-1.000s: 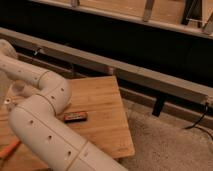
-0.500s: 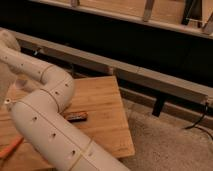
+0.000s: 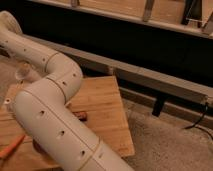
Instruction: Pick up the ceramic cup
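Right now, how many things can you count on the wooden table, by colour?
Clear: 1, a glass, partly behind the arm.
Orange: 1, a strip at the near left.
Dark: 2, a small object beside the arm and a purple bowl mostly behind it.
Total: 4 showing. The arm hides much of the table, and the gripper is out of view.

The ceramic cup is held up off the wooden table (image 3: 105, 100), which bears a small dark object (image 3: 81, 116) and an orange strip (image 3: 12, 147).
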